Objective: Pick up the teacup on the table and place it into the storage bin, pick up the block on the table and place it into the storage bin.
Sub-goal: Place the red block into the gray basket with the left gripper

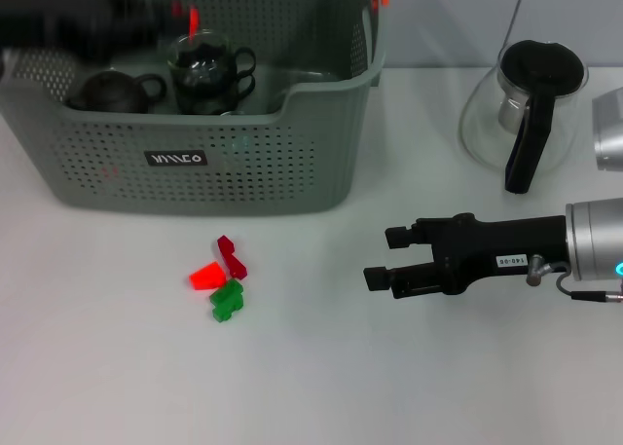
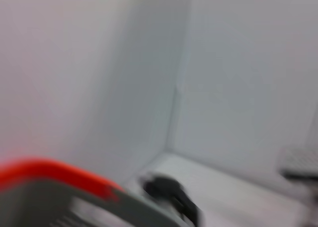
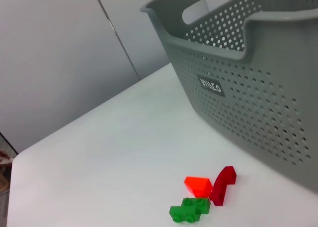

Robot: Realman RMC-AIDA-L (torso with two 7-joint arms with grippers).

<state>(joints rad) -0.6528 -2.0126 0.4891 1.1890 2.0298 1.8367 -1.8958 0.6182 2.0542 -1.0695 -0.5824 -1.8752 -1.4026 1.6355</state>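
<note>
From the head view, the storage bin (image 1: 195, 163) holds a glass teacup (image 1: 206, 70); the right gripper (image 1: 375, 260), released, hovers right of three blocks (image 1: 222, 278). Left wrist view: blurred bin rim; left gripper's state unclear. Right wrist view: blocks just before the bin.

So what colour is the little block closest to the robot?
Green. The right wrist view shows it best, beside the orange and dark red ones.

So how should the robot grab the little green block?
Best from straight above, jaws closing across the green block's narrow sides. It lies flat and low on the table, touching the orange block and dark red block, so a sideways approach would bump them.
</note>
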